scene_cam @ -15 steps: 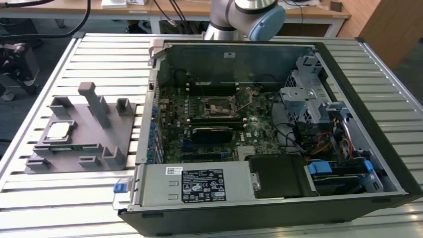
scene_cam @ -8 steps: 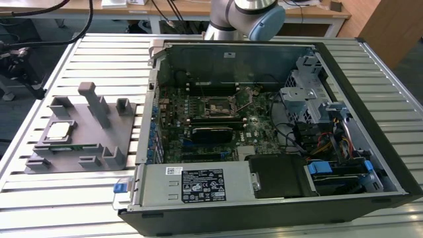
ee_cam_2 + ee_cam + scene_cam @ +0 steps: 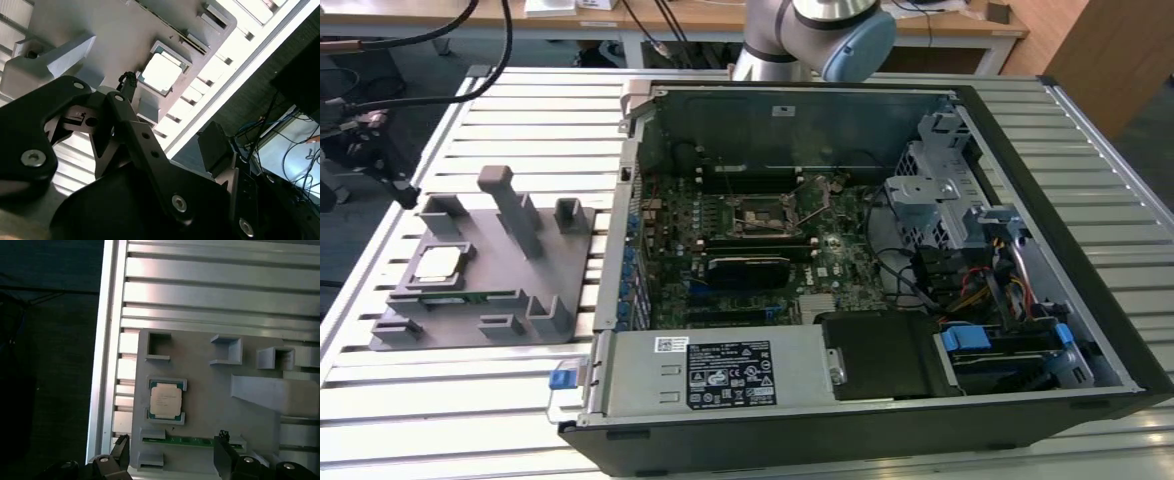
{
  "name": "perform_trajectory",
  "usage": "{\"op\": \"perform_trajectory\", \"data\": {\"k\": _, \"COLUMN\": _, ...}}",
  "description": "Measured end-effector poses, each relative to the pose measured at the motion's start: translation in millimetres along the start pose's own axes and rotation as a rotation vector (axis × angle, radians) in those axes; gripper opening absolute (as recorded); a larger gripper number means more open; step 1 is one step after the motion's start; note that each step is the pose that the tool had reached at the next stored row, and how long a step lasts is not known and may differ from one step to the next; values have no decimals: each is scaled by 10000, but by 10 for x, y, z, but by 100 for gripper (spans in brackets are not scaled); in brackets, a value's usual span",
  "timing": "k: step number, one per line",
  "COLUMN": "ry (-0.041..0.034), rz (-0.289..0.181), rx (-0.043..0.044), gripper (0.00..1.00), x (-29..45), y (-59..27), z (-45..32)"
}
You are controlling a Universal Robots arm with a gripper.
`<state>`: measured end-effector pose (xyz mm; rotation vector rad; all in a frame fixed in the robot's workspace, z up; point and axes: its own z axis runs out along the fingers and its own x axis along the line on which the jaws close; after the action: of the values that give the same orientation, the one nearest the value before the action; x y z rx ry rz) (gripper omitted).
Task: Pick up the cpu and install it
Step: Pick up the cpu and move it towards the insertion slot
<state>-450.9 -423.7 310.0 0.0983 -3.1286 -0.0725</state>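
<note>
Gripper (image 3: 172,442) is open and empty in the first wrist view. Its two fingertips (image 3: 121,449) are well apart, high up and off to the side of the grey tray (image 3: 210,400). The cpu (image 3: 166,400) lies flat in its recess, boxed by low corner walls. A green memory strip (image 3: 192,441) sits just beside it. Risk: closing where the fingers stand now would catch only air, not the chip.

Second wrist view: the cpu (image 3: 160,72) is untouched and apart from the dark finger linkage. Risk: a grip on one corner could tilt the chip or let it slip.

Exterior view: the tray (image 3: 487,282) sits at the exterior view's left with the cpu (image 3: 438,263) on it. The socket (image 3: 761,215) is well apart, inside the open computer case (image 3: 921,425). Risk: the carry crosses the case wall, and a chip held skew and set down crooked could harm the socket contacts.
</note>
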Motion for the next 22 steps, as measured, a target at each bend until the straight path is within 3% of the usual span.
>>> {"op": "perform_trajectory", "data": {"k": 9, "ry": 6, "rz": -163, "rx": -3, "gripper": 76, "x": 4, "y": -6, "z": 140}}
{"op": "perform_trajectory", "data": {"k": 22, "ry": 6, "rz": -162, "rx": -7, "gripper": 76, "x": 4, "y": -9, "z": 199}}
